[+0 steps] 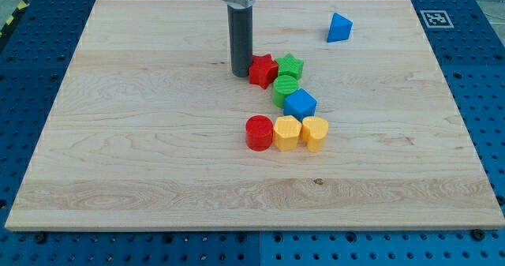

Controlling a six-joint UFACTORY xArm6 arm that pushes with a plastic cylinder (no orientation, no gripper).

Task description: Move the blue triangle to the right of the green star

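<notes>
The blue triangle [339, 28] sits near the view's top right, apart from the other blocks. The green star [290, 65] lies near the board's middle, touching the red star [263, 69] on its left. My tip [241, 74] rests on the board right at the red star's left side, seemingly touching it. The tip is far to the left of the blue triangle, with the red and green stars between them.
A green cylinder [286, 88] sits just below the green star, with a blue cube [300, 104] below that. A red cylinder [258, 133], a yellow hexagon [287, 133] and a yellow heart-like block [315, 133] form a row. The wooden board [118, 140] lies on a blue perforated table.
</notes>
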